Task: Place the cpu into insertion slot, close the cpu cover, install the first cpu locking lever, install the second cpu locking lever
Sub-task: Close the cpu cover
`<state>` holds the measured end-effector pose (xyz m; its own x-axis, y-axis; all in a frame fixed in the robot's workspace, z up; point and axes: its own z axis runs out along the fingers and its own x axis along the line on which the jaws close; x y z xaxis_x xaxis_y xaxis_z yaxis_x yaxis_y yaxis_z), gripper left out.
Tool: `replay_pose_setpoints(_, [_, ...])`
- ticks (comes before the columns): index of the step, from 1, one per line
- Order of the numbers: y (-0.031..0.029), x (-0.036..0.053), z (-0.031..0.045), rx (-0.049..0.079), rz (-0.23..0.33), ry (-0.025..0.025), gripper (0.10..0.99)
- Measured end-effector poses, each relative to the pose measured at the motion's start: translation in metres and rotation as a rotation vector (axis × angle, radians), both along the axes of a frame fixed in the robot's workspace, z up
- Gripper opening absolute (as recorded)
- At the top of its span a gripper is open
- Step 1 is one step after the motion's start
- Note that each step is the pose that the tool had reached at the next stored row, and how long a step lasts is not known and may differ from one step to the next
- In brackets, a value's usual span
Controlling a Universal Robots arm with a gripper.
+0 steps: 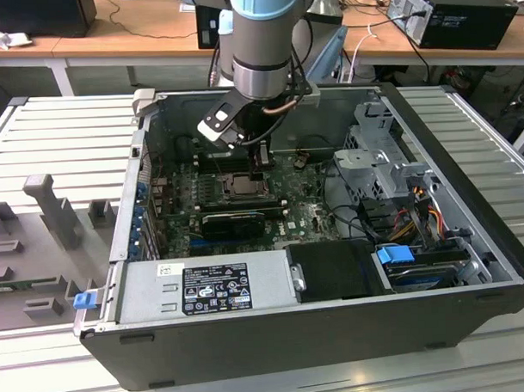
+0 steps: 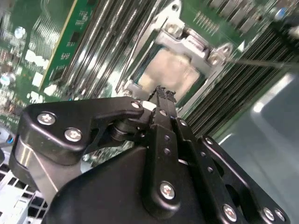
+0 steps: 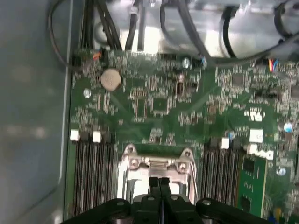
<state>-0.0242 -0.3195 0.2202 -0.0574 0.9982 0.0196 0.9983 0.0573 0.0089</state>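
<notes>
The gripper hangs just above the slot, fingers pressed together with nothing between them. The cpu sits in the slot, and the cover lies flat around it.

black label on power supply, print unreadable

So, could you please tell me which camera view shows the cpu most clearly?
The second wrist view: the cpu shows its tan face large, framed by grey metal, just beyond the gripper. In the first wrist view the gripper covers most of it. In the exterior view it is tiny, beside the gripper.
</notes>
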Motion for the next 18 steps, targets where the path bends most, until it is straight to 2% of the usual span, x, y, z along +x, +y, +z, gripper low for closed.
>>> replay_pose_setpoints(2, [0.0000,-0.0131,-0.0012,0.000,0.003,0.0000,0.106])
replay_pose_setpoints(5, [0.0000,-0.0213,-0.0022,0.000,0.006,0.0000,0.106])
replay_pose_setpoints(11, [0.0000,-0.0275,-0.0086,0.000,0.009,0.0000,0.106])
replay_pose_setpoints(13, [-0.0001,-0.0292,-0.0128,0.000,0.011,0.0000,0.106])
replay_pose_setpoints(18, [-0.0001,-0.0308,-0.0142,0.000,0.011,-0.0006,0.106])
